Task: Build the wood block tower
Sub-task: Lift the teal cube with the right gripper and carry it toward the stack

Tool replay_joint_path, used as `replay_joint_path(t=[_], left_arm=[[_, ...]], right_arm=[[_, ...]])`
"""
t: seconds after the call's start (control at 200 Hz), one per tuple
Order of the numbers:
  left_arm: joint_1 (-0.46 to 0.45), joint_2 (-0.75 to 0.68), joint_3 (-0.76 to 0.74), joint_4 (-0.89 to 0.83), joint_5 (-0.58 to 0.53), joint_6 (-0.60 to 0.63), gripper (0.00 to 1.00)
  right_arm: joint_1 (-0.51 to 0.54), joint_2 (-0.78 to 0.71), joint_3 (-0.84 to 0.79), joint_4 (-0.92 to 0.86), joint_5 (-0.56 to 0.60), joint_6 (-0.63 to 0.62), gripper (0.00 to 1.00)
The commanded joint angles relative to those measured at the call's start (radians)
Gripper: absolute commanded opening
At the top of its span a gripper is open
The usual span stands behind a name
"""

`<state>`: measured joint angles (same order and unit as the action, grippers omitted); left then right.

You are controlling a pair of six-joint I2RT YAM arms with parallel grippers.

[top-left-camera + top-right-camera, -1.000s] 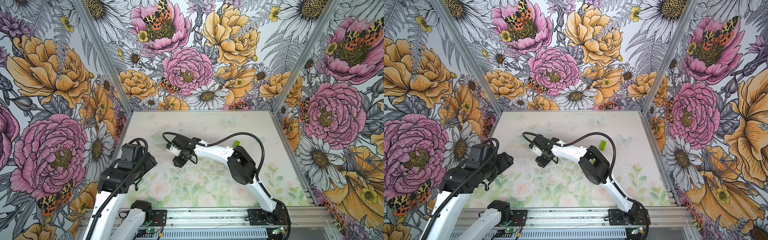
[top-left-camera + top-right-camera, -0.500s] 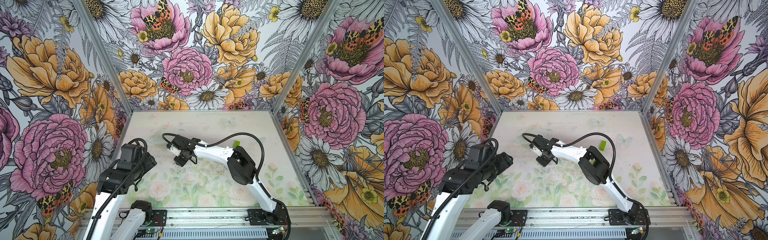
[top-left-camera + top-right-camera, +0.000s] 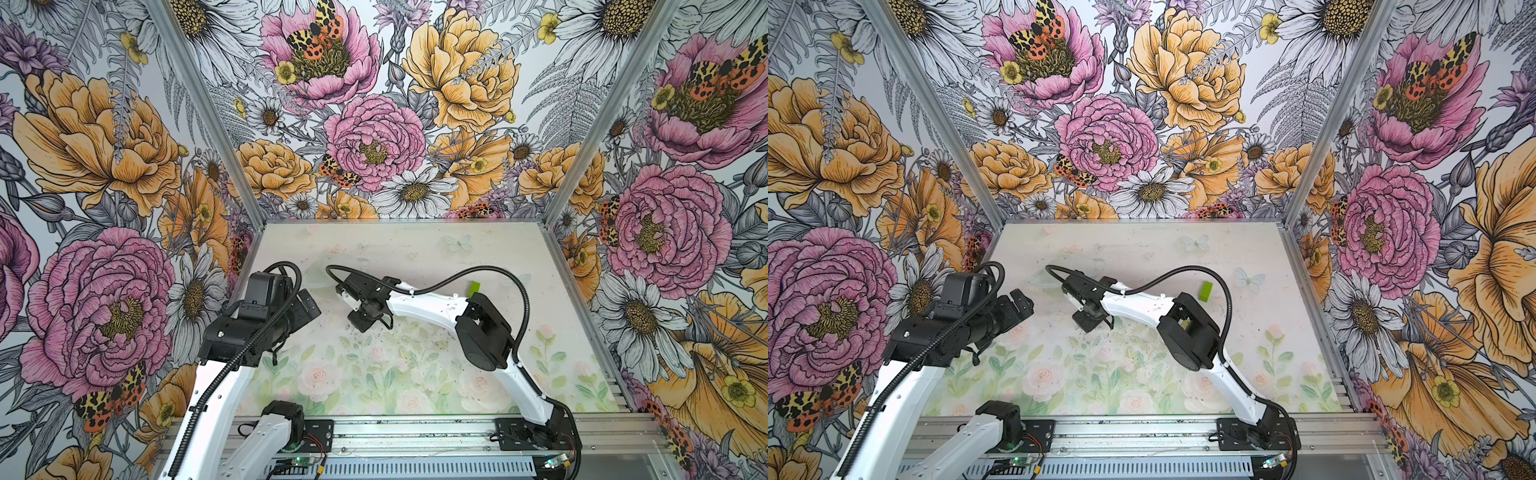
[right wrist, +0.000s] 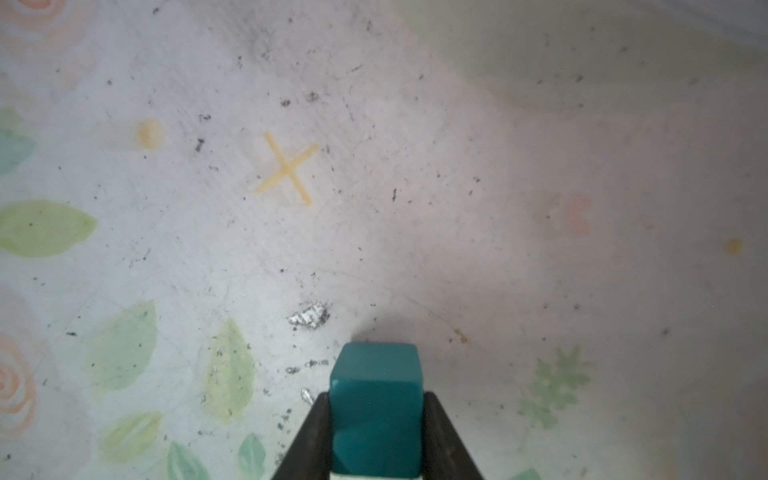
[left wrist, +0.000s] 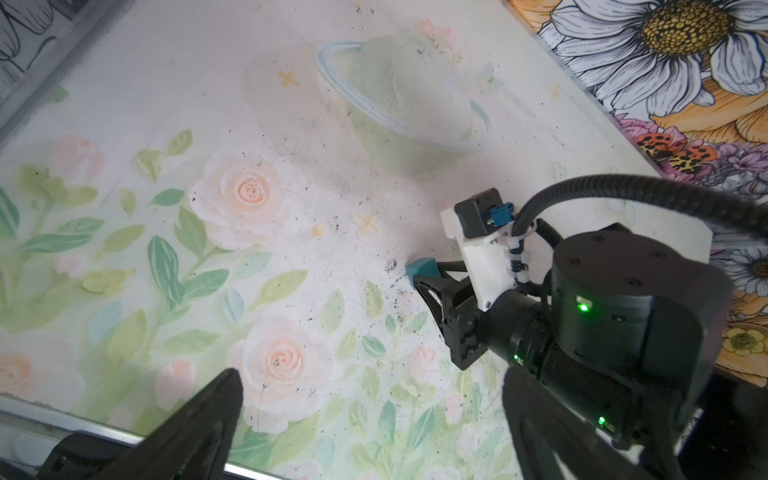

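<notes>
Big painted flowers cover the walls (image 3: 374, 137) all around, and the tabletop (image 3: 415, 374) has pale roses on it. In both top views the left claw (image 3: 309, 305) sits left of the middle. The right claw (image 3: 360, 320) reaches in near the middle, tip down. A lime-green bar (image 3: 1205, 291) lies on the tabletop at the middle right, just behind the right arm's elbow (image 3: 1187, 332) and well apart from both claws. From up here you cannot see what the right claw has.

In the left wrist view, the left claw's two dark fingers (image 5: 208, 415) stand far apart at the bottom of the frame, wide open. Right of the middle, the right claw pinches a teal block (image 5: 420, 268) close to the tabletop.

In the right wrist view, the teal block fills the bottom middle, squeezed tight between the right claw's two dark fingers (image 4: 309, 436). Its shadow (image 4: 386, 330) lies right by it. I cannot tell if the block touches the tabletop.
</notes>
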<state>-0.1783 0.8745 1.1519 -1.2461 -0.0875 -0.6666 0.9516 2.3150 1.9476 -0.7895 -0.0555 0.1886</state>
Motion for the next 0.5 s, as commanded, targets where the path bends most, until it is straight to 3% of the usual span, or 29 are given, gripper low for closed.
replay_joint_path(t=[0.0, 0.26, 0.495], left_arm=[[0.019, 0.031, 0.040, 0.041, 0.011, 0.065, 0.99], [0.100, 0.106, 0.078, 0.088, 0.059, 0.131, 0.99], [0.095, 0.219, 0.123, 0.179, 0.117, 0.147, 0.99]], right_arm=[[-0.025, -0.094, 0.010, -0.006, 0.015, 0.068, 0.23], [-0.086, -0.208, -0.018, -0.065, 0.066, 0.135, 0.22], [-0.127, -0.402, -0.145, -0.122, 0.158, 0.207, 0.21]])
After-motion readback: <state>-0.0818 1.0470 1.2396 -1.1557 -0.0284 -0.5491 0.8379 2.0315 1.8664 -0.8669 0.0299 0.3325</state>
